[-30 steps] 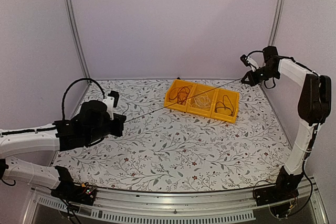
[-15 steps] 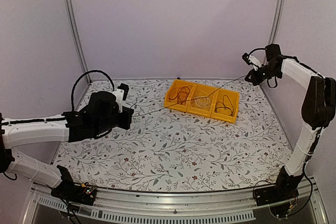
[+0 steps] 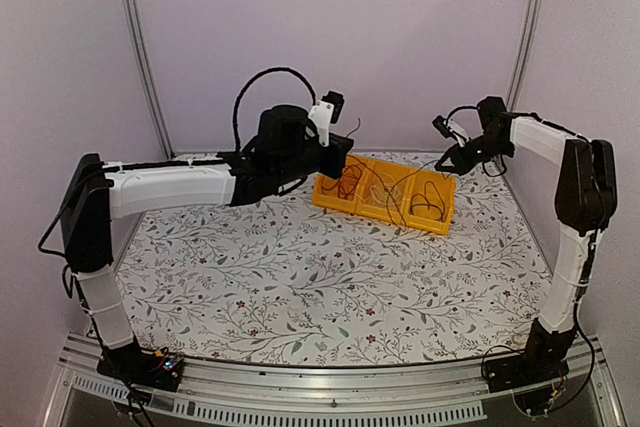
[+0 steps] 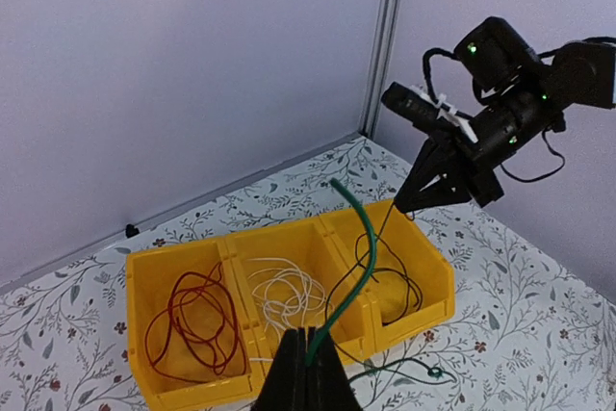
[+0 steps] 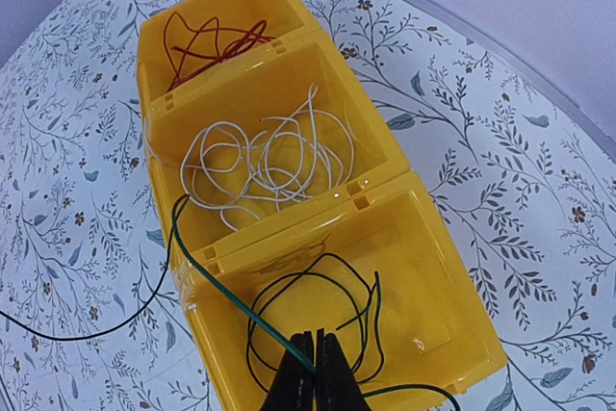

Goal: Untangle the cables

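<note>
Left gripper (image 4: 306,373) clamps tight and right gripper (image 5: 314,373) starts to loosen on the green cable (image 4: 358,257) above the bin (image 5: 454,288) — it crosses the bin's end compartment.

right hand (image 5: 315,361) seemingly loosening on green cable (image 5: 236,303) | yellow tray (image 5: 435,267): red cable (image 5: 207,45), white cable (image 5: 260,166), black cable (image 5: 332,281) (one per bin)

There were no words, numbers, labels or signs that could be read in any of the views.
</note>
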